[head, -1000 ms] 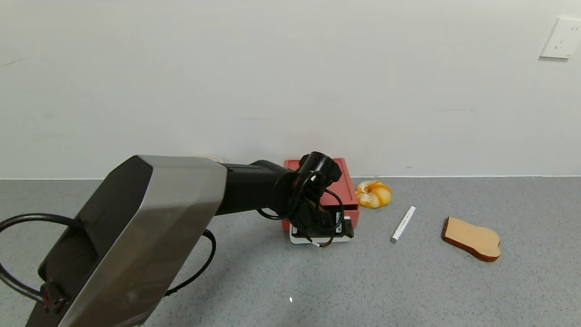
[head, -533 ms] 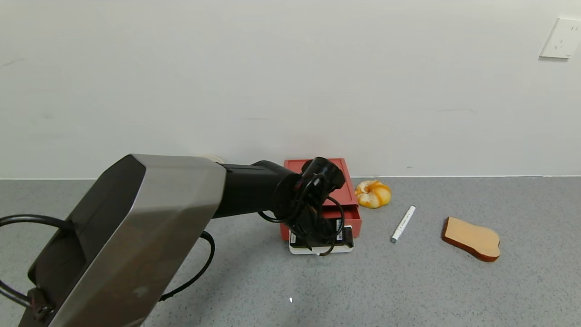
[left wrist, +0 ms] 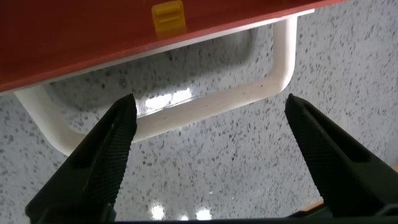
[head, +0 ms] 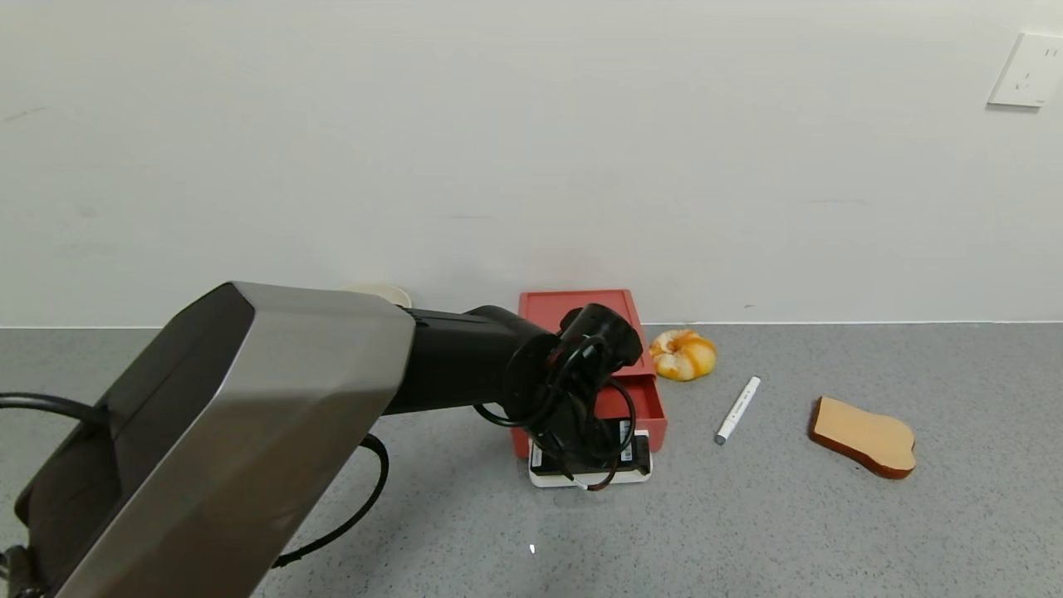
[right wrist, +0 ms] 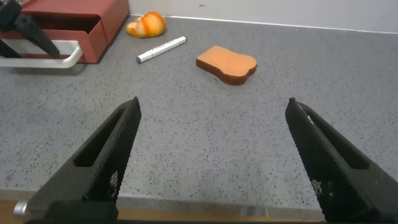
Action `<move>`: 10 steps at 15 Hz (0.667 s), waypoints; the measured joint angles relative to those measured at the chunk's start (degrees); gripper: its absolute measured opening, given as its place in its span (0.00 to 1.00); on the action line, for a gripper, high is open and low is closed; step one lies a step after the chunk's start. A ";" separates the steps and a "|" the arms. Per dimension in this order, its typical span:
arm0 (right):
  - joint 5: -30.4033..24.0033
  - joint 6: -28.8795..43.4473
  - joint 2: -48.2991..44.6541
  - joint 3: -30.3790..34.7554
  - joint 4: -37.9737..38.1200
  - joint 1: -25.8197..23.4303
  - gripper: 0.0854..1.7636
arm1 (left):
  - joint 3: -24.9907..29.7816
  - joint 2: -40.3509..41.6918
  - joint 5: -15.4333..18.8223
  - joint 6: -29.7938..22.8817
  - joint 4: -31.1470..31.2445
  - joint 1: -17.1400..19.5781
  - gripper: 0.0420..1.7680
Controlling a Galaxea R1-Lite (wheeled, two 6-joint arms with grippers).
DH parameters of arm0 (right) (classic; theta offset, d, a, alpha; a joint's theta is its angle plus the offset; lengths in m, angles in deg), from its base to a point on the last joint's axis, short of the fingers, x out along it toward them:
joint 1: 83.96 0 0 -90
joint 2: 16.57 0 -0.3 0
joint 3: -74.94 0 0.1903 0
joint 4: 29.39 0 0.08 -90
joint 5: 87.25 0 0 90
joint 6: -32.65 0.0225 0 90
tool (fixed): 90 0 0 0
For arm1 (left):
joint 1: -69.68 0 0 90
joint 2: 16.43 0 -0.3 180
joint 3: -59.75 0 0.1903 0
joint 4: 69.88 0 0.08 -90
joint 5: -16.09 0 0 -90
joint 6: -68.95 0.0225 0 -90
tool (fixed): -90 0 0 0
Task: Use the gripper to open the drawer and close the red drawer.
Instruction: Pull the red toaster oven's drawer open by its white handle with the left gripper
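The red box casing (head: 577, 303) stands against the wall. Its salmon-red drawer (head: 649, 407) is slid partly out towards me, with the white loop handle (head: 644, 473) at the front. My left gripper (head: 591, 463) hangs over the handle. In the left wrist view the left gripper (left wrist: 208, 107) is open, and the handle bar (left wrist: 186, 113) runs across between the fingertips, below the drawer front (left wrist: 93, 37). My right gripper (right wrist: 213, 109) is open and empty, high over the table near its front edge. It is out of the head view.
An orange peel-like thing (head: 683, 354), a white marker (head: 737, 409) and a brown bread-shaped slice (head: 864, 436) lie right of the drawer. The wall is close behind the box. A socket (head: 1030, 70) is on the wall at far right.
My left gripper has moved towards me, and the drawer and its white handle have slid further out of the casing with it.
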 joint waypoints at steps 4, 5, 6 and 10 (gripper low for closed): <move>0.02 -0.02 0.00 0.00 0.00 0.00 0.97 | 2.73 1.33 -0.26 -1.77 0.06 -1.18 0.97; 0.02 -0.02 0.00 0.00 0.00 0.00 0.97 | 3.36 1.60 -0.23 -2.02 0.06 -1.40 0.97; 0.00 0.00 0.00 0.00 0.00 0.00 0.97 | 3.91 1.85 -0.22 -2.76 0.17 -1.82 0.97; 0.02 0.00 0.00 0.00 0.00 0.00 0.97 | 6.07 2.71 -0.30 -3.97 -0.05 -2.86 0.97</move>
